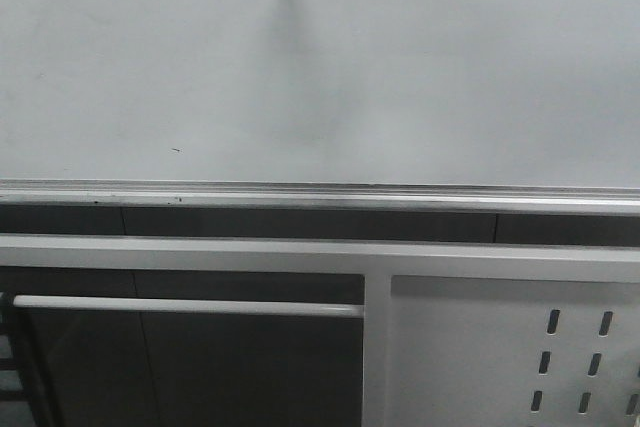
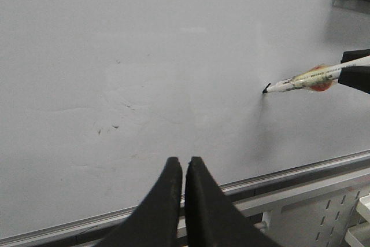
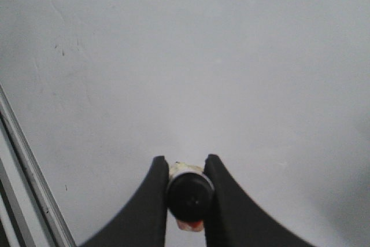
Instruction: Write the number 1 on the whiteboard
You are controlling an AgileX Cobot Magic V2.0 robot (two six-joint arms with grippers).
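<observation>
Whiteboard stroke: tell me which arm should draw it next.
Right. The right gripper is shut on the white marker with the black tip, whose tip touches or nearly touches the pale grey glossy whiteboard. The left gripper is shut, empty, and apart from the marker.

The large pale grey-white whiteboard (image 1: 320,77) is looking smooth and softly glossy, though faint scuffs and smudges are showing on it in the left wrist view. Its silver aluminium rail (image 1: 320,193) is gleaming like brushed metal. Below, the white perforated metal panel (image 1: 500,347) is appearing painted and satin-smooth. The thin white plastic marker (image 2: 306,80) is wearing a shiny printed label. The black fingers (image 3: 151,201) of the right gripper (image 3: 186,169) are looking like matt plastic, as are the left gripper (image 2: 183,163) fingers (image 2: 165,195).
</observation>
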